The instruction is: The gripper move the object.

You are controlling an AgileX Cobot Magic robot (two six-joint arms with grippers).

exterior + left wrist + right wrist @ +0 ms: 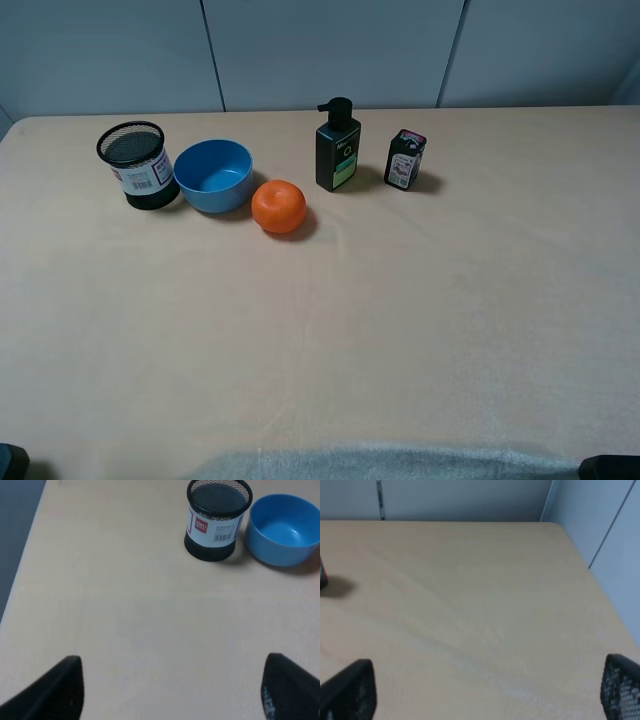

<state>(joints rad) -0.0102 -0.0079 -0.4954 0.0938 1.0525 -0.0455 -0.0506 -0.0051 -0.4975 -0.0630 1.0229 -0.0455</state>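
The orange fruit (278, 206) rests on the table at the back, just right of the blue bowl (213, 175), touching or nearly touching it. It shows in neither wrist view. My left gripper (172, 661) is open and empty, well above bare table, with the bowl (284, 530) far ahead of it. My right gripper (490, 663) is open and empty over the table's right part. In the high view only dark bits of the arms show, at the bottom left corner (10, 463) and the bottom right corner (610, 467), far from the fruit.
A black mesh pen cup (138, 165) stands left of the bowl and also shows in the left wrist view (217, 520). A black pump bottle (337, 147) and a small dark bottle (405, 160) stand right of the fruit. The table's right edge (600, 590) is near my right gripper.
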